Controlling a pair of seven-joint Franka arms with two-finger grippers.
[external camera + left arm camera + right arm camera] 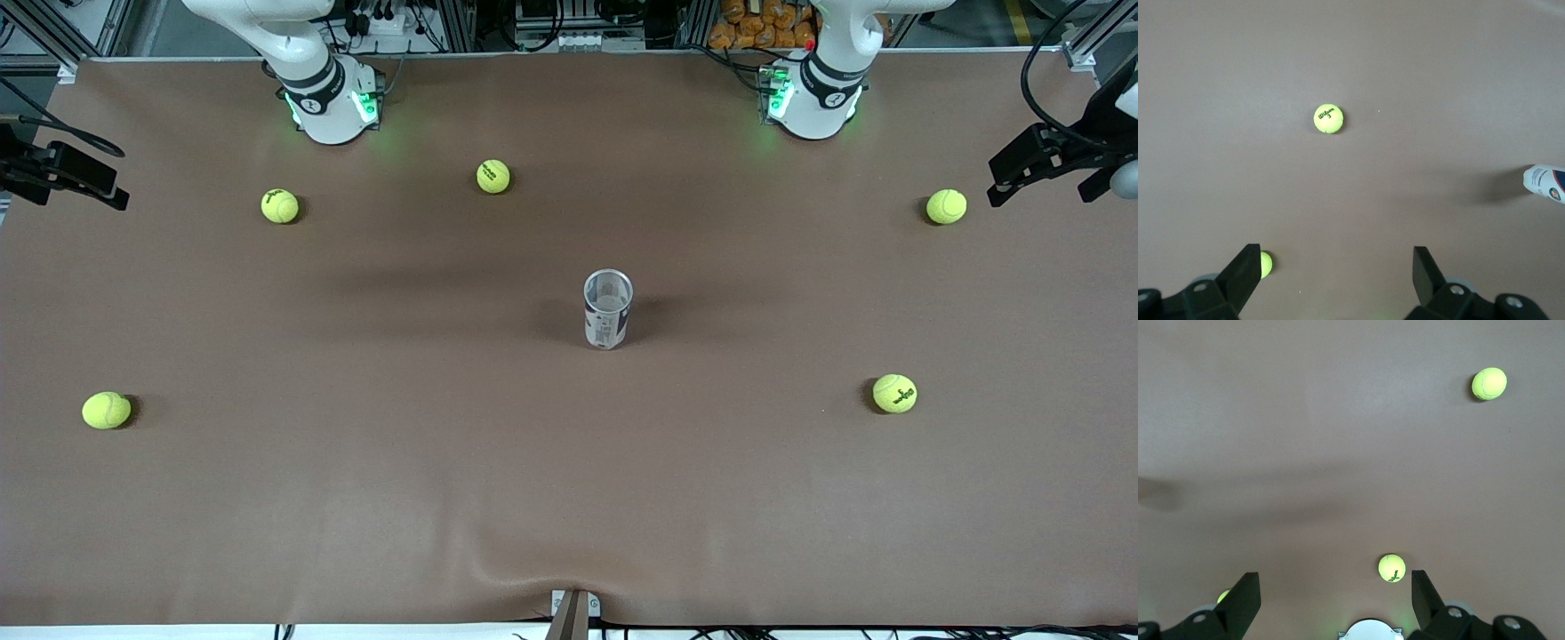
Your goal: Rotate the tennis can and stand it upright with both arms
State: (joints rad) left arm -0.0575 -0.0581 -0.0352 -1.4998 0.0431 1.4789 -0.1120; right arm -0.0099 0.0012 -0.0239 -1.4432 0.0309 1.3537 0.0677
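The tennis can (608, 311) stands upright in the middle of the brown table, its open silvery rim facing up and its white and dark-blue label below. Its labelled side shows at the edge of the left wrist view (1546, 183). Both arms are held out toward the ends of the table, the left arm (813, 98) and the right arm (329, 98), and wait there. My left gripper (1337, 273) hangs high over the table, open and empty. My right gripper (1335, 593) is likewise open and empty, over the table near one end. Neither is near the can.
Several yellow-green tennis balls lie scattered around the can: (280, 205), (493, 176), (946, 206), (894, 393), (107, 410). Black grippers reach in at both ends of the table. The brown table cover (444, 498) is slightly wrinkled at the near edge.
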